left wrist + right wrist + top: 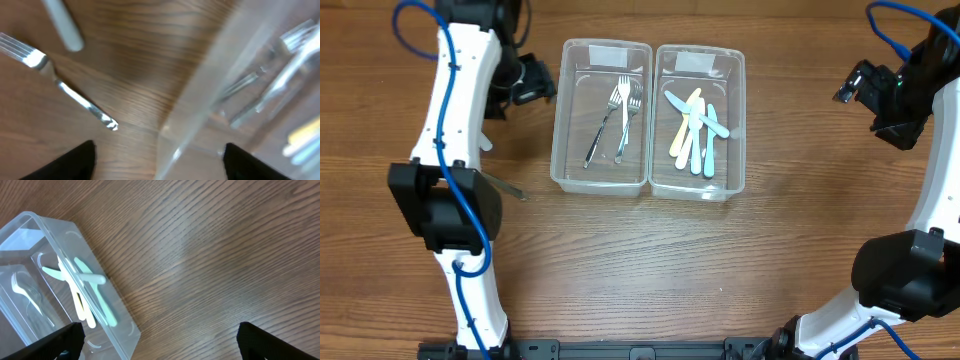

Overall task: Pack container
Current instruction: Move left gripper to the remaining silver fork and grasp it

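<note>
Both wide open: left gripper (159,150) seemingly right at the left wall of the fork bin (558,130), loose fork (75,97) nearby; right gripper (160,330) well off to its right.

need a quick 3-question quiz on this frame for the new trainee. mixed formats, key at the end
1. How many metal forks lie inside the left container?
2. True or false: the right gripper is open and holds nothing.
3. Where is the loose fork?
A. in the left container
B. on the table, to the left of the left container
C. in the right gripper

Key: 1. two; 2. true; 3. B
</note>
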You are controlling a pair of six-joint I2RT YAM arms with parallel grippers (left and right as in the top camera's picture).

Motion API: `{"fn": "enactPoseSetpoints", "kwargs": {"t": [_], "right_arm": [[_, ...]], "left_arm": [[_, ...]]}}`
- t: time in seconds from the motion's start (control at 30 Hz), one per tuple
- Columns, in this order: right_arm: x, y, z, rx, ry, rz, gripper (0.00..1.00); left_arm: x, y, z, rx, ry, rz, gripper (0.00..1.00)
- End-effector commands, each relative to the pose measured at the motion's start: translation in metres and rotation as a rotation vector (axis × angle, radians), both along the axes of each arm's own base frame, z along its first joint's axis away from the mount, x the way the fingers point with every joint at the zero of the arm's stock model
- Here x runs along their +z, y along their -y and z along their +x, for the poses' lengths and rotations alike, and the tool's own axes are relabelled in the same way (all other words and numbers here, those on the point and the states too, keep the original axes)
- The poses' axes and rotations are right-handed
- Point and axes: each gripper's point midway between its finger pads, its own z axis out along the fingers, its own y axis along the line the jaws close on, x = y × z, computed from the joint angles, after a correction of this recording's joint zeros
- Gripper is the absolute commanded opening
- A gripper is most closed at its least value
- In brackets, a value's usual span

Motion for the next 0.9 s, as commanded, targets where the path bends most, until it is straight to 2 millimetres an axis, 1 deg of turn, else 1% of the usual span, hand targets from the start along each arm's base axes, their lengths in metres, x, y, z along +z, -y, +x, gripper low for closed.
{"fn": "enactPoseSetpoints", "kwargs": {"t": [0.0, 0.1, 0.17, 0.27, 0.33, 0.4, 0.47, 0.5, 0.57, 0.6, 0.7, 0.8, 0.87], "right_arm": [[0.004, -0.004, -0.001, 0.003, 0.006, 0.005, 1.0], [0.003, -0.004, -0.003, 0.003, -0.001, 0.007, 1.0], [0.003, -0.005, -0.004, 0.003, -0.005, 0.008, 1.0], [0.003, -0.005, -0.004, 0.003, -0.005, 0.008, 1.0], [0.003, -0.005, -0.004, 0.003, -0.004, 0.008, 1.0], [0.003, -0.005, -0.004, 0.003, -0.005, 0.008, 1.0], [0.003, -0.005, -0.004, 0.003, -0.005, 0.008, 1.0], [0.003, -0.005, -0.004, 0.003, -0.004, 0.008, 1.0], [0.003, -0.005, -0.004, 0.003, -0.004, 0.008, 1.0], [0.003, -0.004, -0.004, 0.003, -0.003, 0.008, 1.0], [0.004, -0.004, -0.002, 0.002, 0.002, 0.007, 1.0], [0.004, -0.004, -0.002, 0.002, 0.005, 0.006, 1.0], [0.004, -0.004, -0.001, 0.002, 0.006, 0.005, 1.0]], "left_arm": [[-0.017, -0.021, -0.011, 0.156, -0.059, 0.033, 0.71], [-0.021, -0.028, -0.022, 0.169, -0.107, 0.039, 0.71], [-0.021, -0.03, -0.029, 0.152, -0.137, 0.054, 0.76], [-0.019, -0.042, -0.041, 0.152, -0.176, 0.127, 0.8], [-0.017, -0.048, -0.047, 0.153, -0.201, 0.163, 0.8], [-0.011, -0.053, -0.05, 0.153, -0.196, 0.185, 0.79], [0.003, -0.056, -0.051, 0.155, -0.158, 0.199, 0.8], [0.013, -0.057, -0.053, 0.157, -0.128, 0.201, 0.8], [0.046, -0.063, -0.058, 0.161, -0.037, 0.229, 0.82], [0.066, -0.068, -0.063, 0.166, 0.021, 0.256, 0.84], [0.119, -0.077, -0.083, 0.175, 0.172, 0.297, 0.9], [0.149, -0.078, -0.106, 0.233, 0.267, 0.29, 0.98], [0.157, -0.083, -0.121, 0.319, 0.299, 0.303, 1.0]]}}
